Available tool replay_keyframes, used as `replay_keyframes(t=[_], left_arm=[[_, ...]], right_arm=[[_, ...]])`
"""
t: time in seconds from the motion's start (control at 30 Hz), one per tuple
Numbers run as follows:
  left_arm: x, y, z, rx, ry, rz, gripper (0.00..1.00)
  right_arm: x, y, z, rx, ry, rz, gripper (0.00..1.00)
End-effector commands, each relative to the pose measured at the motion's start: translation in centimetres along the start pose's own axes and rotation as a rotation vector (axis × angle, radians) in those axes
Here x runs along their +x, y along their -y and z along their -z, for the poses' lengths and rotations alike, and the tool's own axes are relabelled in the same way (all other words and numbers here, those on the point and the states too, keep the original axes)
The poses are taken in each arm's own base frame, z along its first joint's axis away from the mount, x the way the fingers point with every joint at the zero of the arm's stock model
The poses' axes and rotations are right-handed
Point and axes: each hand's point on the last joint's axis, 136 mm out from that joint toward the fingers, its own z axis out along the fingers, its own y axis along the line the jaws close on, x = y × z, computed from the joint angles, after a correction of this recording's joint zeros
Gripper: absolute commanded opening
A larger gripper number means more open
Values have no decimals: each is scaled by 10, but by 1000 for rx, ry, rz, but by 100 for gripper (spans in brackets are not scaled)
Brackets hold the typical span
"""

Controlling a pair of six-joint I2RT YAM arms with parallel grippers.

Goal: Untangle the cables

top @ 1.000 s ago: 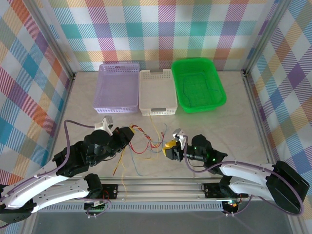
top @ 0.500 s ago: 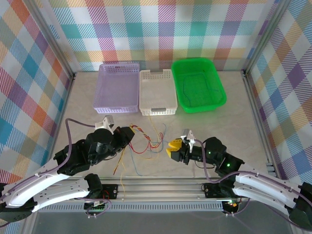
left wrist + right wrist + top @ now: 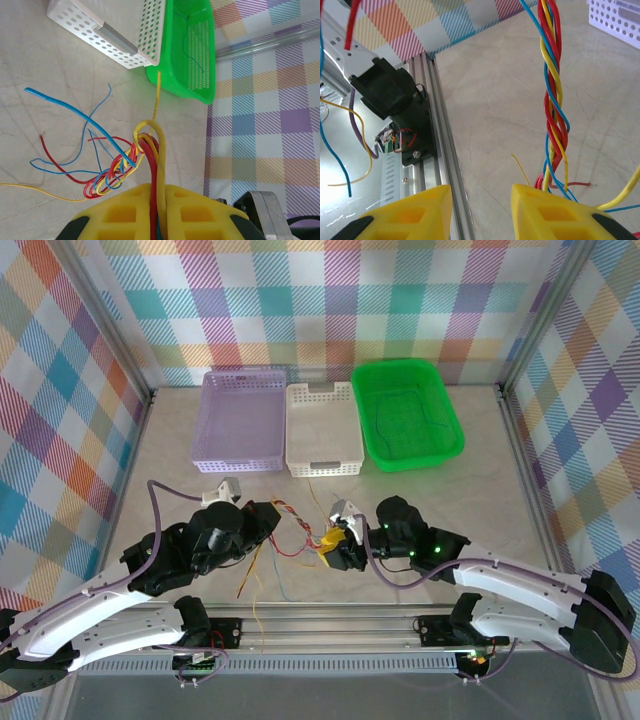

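Observation:
The cables [image 3: 300, 532] are thin red, yellow and blue wires tangled on the table between the two arms. My left gripper [image 3: 268, 516] is shut on the cables. In the left wrist view, red and yellow strands are pinched between its yellow pads [image 3: 162, 190], and a twisted loop [image 3: 112, 172] trails to the left. My right gripper [image 3: 336, 545] is at the right side of the tangle, open. In the right wrist view nothing lies between its yellow fingers [image 3: 481, 192]. The twisted bundle [image 3: 554, 100] hangs just beyond the right-hand finger [image 3: 545, 210].
At the back stand a purple basket [image 3: 212, 425], a white basket [image 3: 300, 430] and a green basket [image 3: 450, 435] with one thin cable [image 3: 400, 422] in it. An aluminium rail [image 3: 330, 625] runs along the near edge, close to the right gripper.
My right gripper has swung left, up to the tangle, and stays open. The left arm has shifted slightly right, still shut on the cables.

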Motion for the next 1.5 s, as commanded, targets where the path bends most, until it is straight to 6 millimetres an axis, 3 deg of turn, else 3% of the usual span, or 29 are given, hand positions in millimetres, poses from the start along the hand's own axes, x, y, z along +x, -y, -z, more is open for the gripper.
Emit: replay_keyframes(t=[0.0,0.73,1.13,1.47], left_arm=[[-7,11,6,17,18,16,0],[0,11,-1,20,-7,19,0],[-2,7,2,22,3,22,0],[-3,6,4,24,6,21,0]], right_arm=[[3,-4,-5,-18,-46,30,35],[10,10,-32,31,-75,57,25],[15,6,-35,-4,-92,61,0],[11,6,-33,9,-79,54,0]])
